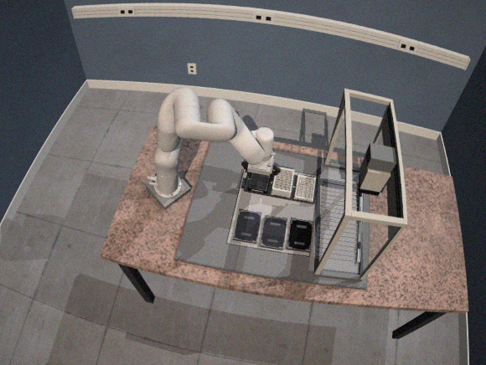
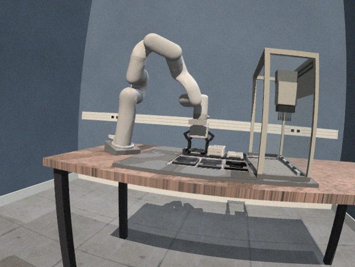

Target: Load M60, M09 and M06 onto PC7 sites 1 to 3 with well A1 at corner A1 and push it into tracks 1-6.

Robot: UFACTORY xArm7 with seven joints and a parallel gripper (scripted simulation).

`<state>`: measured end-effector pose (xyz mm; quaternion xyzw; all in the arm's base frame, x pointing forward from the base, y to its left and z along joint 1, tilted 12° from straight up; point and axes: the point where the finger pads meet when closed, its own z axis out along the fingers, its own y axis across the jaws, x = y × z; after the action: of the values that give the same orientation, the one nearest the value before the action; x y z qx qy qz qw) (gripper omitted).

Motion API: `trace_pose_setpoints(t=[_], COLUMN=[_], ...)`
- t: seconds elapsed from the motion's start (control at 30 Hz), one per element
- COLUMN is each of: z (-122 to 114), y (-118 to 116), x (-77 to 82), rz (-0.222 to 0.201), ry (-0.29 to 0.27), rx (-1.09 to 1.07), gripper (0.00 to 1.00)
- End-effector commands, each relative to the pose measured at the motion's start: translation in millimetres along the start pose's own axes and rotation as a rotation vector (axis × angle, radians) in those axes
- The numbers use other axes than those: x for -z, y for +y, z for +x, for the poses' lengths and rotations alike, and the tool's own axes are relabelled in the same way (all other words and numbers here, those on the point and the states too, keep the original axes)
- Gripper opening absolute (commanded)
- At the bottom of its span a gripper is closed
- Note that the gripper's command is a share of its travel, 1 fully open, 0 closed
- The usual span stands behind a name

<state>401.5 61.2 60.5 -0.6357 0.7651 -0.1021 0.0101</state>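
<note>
Progress: three plates sitting on carrier (image 1: pixel 311 200), nests (image 1: pixel 247 226) emptied | hand (image 2: pixel 198 150) spreading wide, releasing dark plate (image 1: pixel 257 182) near surface's far edge | carrier push into rails (image 1: pixel 335 218) remaining

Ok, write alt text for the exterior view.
A white robot arm on a wooden table holds its open hand low over a dark plate at the left end of a row of three. Two pale plates stand beside it, three dark trays in front, and a tall frame at right.
</note>
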Motion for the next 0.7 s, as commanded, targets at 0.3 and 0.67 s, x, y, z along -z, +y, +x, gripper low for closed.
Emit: trace_pose_setpoints(t=[0.3,0.67], z=[0,0], y=[-1,-1], x=[18.8,37.2], rz=[0.003,0.003], ry=[-0.001,-0.001], rx=[0.0,0.0], gripper=[1.0,1.0])
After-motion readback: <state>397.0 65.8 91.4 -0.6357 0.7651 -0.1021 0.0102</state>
